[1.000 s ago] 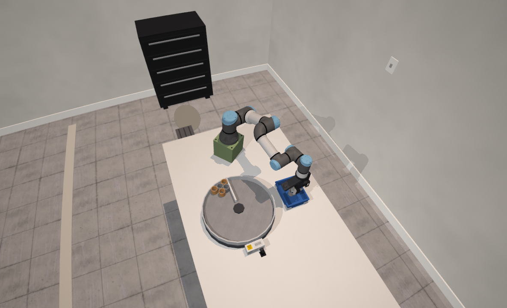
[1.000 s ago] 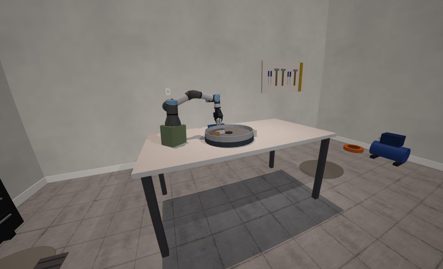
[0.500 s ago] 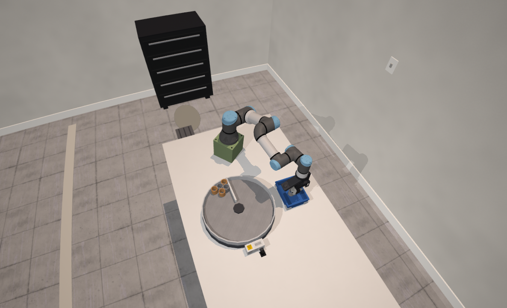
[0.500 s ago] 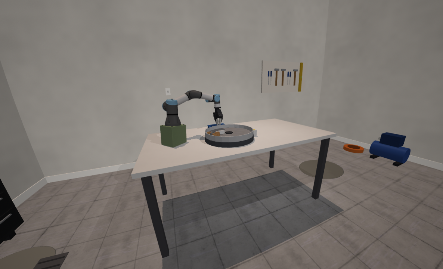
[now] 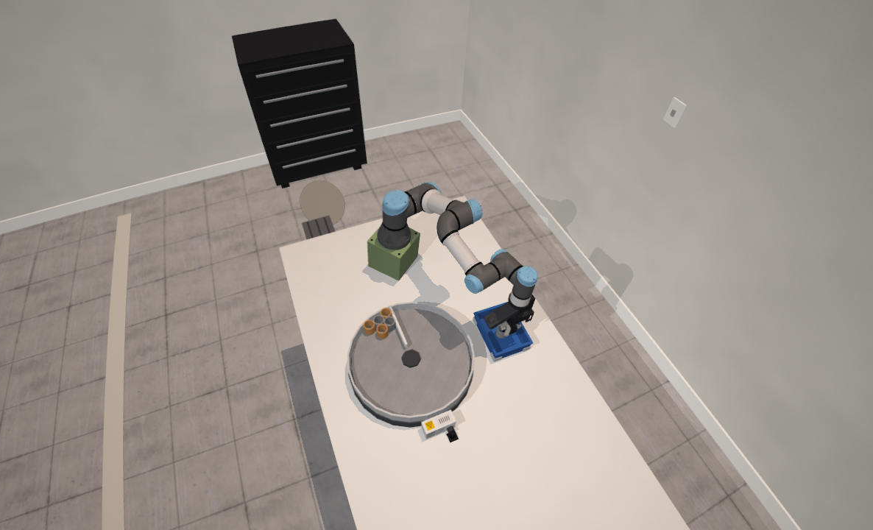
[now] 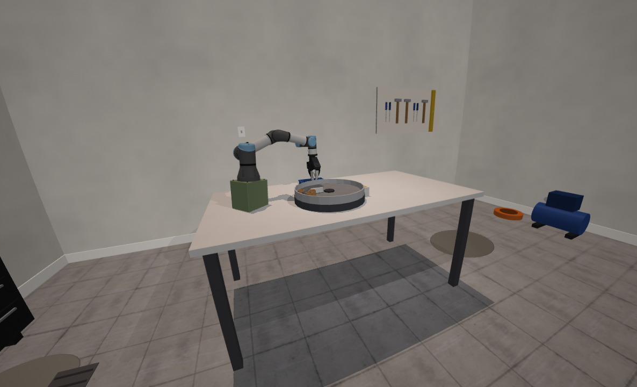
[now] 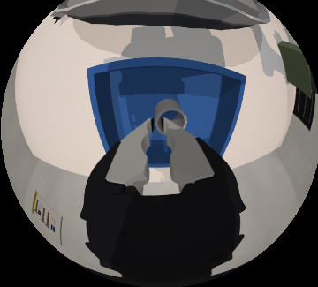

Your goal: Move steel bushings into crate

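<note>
My gripper (image 5: 508, 327) (image 6: 314, 177) (image 7: 157, 118) hangs over the blue crate (image 5: 513, 349) (image 7: 163, 62), fingers pointing down. The fingertips stand slightly apart, on either side of the wall of a grey steel bushing (image 7: 170, 102), one inside its bore; they look loose on it. The bushing's height above the crate floor is hard to tell. On the turntable (image 5: 419, 395) (image 6: 330, 203) (image 7: 132, 9), two grey bushings (image 5: 378, 320) (image 5: 389, 322) stand among three copper ones (image 5: 386, 312) (image 5: 368, 327) (image 5: 381, 331). The crate floor is partly hidden by the gripper.
A white bar (image 5: 400, 331) lies across the turntable beside the bushings. A dark hub (image 5: 411, 358) sits at its centre. A white sensor box (image 5: 442, 422) stands at its rim. The green base block (image 5: 393, 257) (image 6: 248, 195) carries the arm.
</note>
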Tool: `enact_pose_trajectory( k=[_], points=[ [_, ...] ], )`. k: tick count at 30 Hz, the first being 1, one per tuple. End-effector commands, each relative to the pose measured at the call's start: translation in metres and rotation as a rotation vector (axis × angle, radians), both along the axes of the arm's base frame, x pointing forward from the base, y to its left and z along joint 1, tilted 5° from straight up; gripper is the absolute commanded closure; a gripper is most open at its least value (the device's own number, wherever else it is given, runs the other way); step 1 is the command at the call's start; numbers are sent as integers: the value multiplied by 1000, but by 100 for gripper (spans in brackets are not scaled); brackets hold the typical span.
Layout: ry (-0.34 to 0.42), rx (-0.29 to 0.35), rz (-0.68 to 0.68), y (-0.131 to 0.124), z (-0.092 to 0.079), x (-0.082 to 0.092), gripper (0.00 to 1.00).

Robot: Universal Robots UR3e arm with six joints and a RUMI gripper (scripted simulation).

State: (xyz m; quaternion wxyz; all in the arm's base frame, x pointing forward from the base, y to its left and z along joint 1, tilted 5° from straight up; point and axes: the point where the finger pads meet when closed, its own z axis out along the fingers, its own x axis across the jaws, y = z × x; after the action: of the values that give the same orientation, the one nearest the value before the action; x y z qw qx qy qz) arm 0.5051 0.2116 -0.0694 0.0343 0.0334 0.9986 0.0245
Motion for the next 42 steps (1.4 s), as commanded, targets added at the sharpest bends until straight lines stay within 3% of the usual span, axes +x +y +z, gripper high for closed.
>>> enact_pose_trajectory(
  k=[1, 31, 42],
  points=[
    [-4, 1, 0, 0, 1, 1, 94],
    [-4, 1, 0, 0, 2, 1, 94],
    [-4, 1, 0, -1, 26, -1, 94]
  ],
)
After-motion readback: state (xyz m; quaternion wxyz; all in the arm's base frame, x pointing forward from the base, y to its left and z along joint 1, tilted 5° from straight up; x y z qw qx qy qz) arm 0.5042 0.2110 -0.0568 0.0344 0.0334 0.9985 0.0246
